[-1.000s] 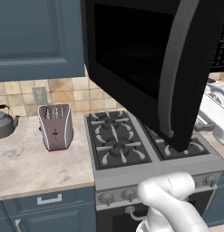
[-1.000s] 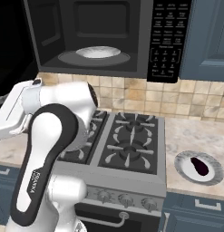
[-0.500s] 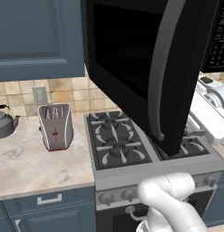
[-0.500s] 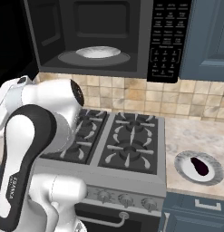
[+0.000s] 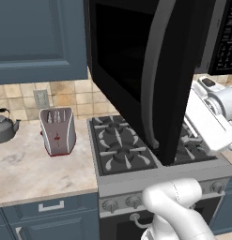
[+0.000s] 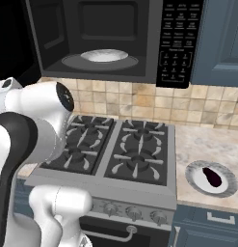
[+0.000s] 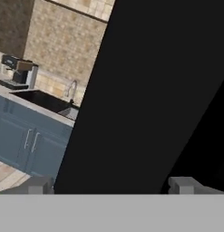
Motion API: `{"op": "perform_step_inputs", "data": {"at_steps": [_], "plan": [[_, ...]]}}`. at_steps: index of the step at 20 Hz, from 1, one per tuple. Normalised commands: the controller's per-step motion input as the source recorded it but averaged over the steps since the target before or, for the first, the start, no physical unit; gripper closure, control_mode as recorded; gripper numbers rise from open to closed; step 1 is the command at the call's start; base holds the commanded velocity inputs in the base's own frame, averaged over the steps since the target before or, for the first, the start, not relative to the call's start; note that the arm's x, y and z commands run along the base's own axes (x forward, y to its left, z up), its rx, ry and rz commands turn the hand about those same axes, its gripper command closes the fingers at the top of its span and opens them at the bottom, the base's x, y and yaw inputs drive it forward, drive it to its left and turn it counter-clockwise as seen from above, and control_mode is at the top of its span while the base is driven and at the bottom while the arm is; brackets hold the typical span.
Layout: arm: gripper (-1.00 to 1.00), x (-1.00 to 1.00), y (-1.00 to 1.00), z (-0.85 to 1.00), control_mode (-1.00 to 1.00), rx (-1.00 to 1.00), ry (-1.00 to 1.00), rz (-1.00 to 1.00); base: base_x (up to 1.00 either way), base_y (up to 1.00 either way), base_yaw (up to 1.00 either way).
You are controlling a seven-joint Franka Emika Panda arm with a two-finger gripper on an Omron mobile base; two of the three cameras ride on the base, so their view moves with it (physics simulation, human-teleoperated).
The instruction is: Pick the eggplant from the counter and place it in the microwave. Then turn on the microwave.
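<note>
Microwave (image 6: 111, 41) door (image 5: 159, 79) swung wider; claw (image 7: 111, 185) apart; right view shows eggplant (image 6: 212, 177).

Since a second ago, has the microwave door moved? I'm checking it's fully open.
Yes. In the left base view the microwave door has swung further left across the stove, toward the knife block.

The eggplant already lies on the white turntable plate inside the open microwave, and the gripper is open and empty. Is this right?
Not quite. The eggplant is not inside the microwave; the right base view shows it on a small round plate on the counter, right of the stove. The turntable plate is bare. The rest holds: the door is open, and the gripper is open and empty.
</note>
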Motion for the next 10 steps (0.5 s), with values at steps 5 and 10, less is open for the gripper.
{"op": "perform_step_inputs", "data": {"at_steps": [5,10], "plan": [[-1.00,0.07,0.24,0.00,-1.00,-0.01,-0.08,-0.02,0.00,0.00,0.00],[-1.00,0.10,0.23,0.00,-1.00,0.00,-0.05,-0.03,0.00,0.00,0.00]]}}
